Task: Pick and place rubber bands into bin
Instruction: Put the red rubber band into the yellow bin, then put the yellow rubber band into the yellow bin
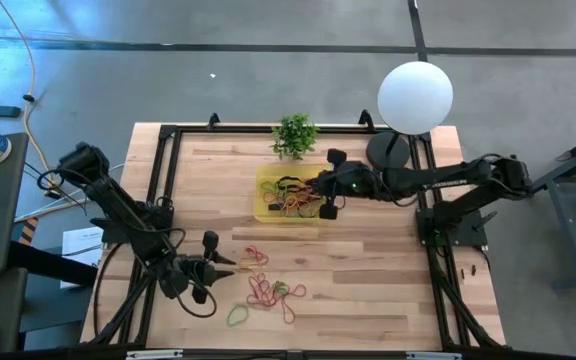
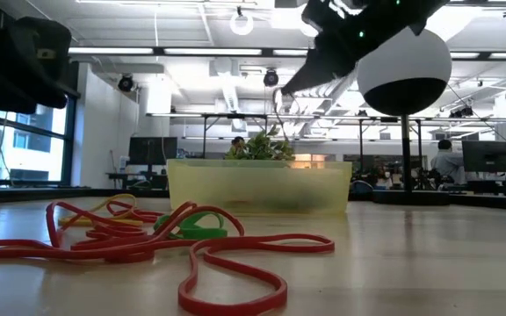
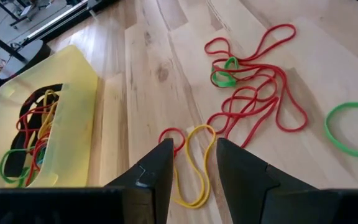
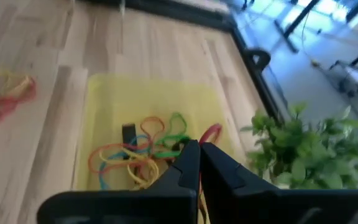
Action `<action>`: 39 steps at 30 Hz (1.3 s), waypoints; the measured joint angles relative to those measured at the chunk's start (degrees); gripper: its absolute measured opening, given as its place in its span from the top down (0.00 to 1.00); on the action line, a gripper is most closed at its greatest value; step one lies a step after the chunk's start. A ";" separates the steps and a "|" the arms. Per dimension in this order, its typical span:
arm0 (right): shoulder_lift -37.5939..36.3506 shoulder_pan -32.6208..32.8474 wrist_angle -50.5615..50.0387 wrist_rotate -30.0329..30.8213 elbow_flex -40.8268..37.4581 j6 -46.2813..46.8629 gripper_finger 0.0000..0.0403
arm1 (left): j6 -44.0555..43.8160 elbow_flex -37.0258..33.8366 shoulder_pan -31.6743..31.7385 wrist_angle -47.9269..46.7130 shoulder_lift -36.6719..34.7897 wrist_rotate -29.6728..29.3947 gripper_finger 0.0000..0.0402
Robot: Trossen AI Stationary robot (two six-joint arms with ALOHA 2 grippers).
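Observation:
Loose rubber bands in red, green and yellow lie on the wooden table near its front edge. The yellow bin stands mid-table with several bands inside. My left gripper is open low over the table, its fingers on either side of a yellow band, with a red band beside it. My right gripper hangs shut above the bin's right part. A red loop shows just past its fingertips. My right gripper is shut, with the red loop right at its fingertips. I cannot tell whether it holds that loop or the loop lies in the bin below.
A small green potted plant stands just behind the bin. A white globe lamp on a dark base stands at the far right. A black frame runs along the table's edges. In the low view, red bands lie in front of the bin.

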 joint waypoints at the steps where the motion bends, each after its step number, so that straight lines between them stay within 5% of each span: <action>1: 0.33 -0.67 -0.35 -0.55 -0.02 0.27 1.00 | -0.02 0.00 0.00 0.47 0.55 -0.08 0.72; 8: 4.07 -4.50 -1.71 -9.23 -0.02 3.73 1.00 | -1.00 0.02 0.00 1.56 2.34 -1.12 0.72; 19: 8.02 -5.50 -2.21 -10.07 -0.04 7.24 0.98 | -1.22 0.02 0.00 1.56 2.37 -1.19 0.72; 32: 7.84 -5.08 -2.15 -13.06 -0.04 6.82 0.59 | -1.16 0.02 0.15 0.60 2.37 -1.65 0.72; 39: 6.42 0.54 -0.69 -14.53 -0.04 5.62 0.52 | -2.60 0.02 8.52 -6.76 2.39 6.33 0.72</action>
